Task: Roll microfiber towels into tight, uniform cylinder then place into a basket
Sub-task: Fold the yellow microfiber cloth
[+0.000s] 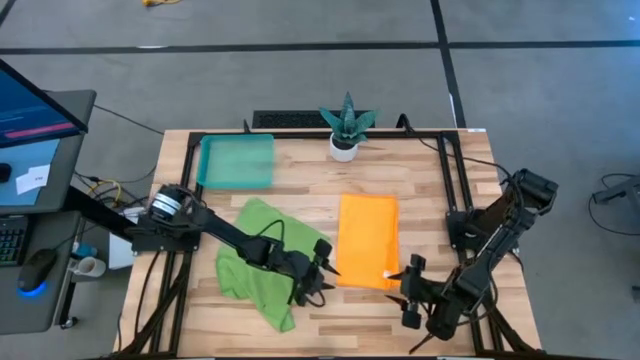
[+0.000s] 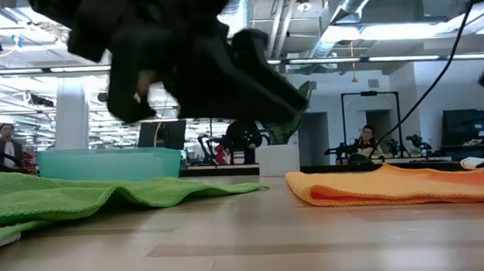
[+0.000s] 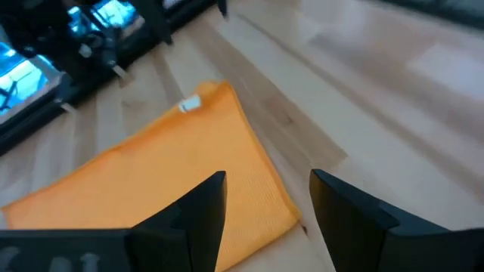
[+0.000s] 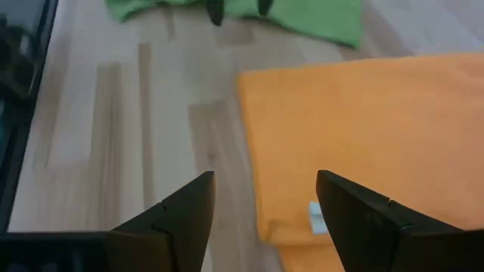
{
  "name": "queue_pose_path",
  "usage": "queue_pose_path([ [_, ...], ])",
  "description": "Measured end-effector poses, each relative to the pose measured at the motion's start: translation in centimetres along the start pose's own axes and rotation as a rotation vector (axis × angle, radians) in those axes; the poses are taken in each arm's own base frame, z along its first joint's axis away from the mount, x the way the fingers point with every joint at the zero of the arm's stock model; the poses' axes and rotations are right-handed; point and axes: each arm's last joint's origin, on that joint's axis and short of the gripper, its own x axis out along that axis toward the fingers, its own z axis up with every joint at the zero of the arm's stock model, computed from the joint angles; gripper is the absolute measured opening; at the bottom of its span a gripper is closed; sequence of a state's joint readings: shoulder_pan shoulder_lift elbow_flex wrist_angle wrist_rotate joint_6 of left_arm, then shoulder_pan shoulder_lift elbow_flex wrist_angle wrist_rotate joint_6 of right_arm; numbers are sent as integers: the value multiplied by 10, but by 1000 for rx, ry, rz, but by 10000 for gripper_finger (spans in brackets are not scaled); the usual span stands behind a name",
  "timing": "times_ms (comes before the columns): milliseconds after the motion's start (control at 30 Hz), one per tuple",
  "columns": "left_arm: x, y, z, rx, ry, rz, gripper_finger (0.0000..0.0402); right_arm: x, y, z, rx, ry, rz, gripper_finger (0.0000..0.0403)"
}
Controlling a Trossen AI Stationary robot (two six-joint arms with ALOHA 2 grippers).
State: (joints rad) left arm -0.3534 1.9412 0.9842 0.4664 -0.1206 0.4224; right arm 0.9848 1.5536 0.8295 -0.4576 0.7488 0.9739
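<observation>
A: Table [image 1: 300, 195] first, then what lies on it: where does everything sit?

B: Teal basket [image 1: 236, 162] is at the far left corner, with nothing visible in it. The green towel [image 1: 262, 258] lies rumpled under the left arm; the orange towel [image 1: 367, 240] lies flat, folded into a long strip, its white tag [image 1: 387, 274] at the near corner.

A: And the grippers?

B: Left gripper [image 1: 322, 272] hovers just beside the strip's near left corner, fingers apart, holding nothing. Right gripper [image 1: 409, 291] hangs by the tag corner, fingers spread wide, also empty.

A: So how would you start the roll?

B: I'd pinch the near short edge at both corners together, level, then turn it over evenly. Uneven pinches would likely cone the cylinder, and a loose first turn would probably stay loose.
</observation>
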Motion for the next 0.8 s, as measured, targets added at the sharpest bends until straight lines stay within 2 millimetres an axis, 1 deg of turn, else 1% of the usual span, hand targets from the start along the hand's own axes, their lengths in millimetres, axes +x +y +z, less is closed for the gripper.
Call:
queue_pose_path([
  [67,9,-2,-3,24,17,-8,184,0,0,-1,-45,40,24,255],
  [167,20,-4,-6,34,26,-10,184,3,0,-2,-66,81,36,255],
  [367,41,-7,-19,44,66,-21,184,9,-5,2,-48,119,28,255],
  [467,47,-6,-24,36,79,-23,184,12,-7,3,-43,124,16,255],
  [567,48,-5,-27,33,87,-11,184,21,-7,1,-47,146,-3,255],
  [800,49,2,-32,3,117,-8,184,43,-2,-14,-78,202,-43,255],
])
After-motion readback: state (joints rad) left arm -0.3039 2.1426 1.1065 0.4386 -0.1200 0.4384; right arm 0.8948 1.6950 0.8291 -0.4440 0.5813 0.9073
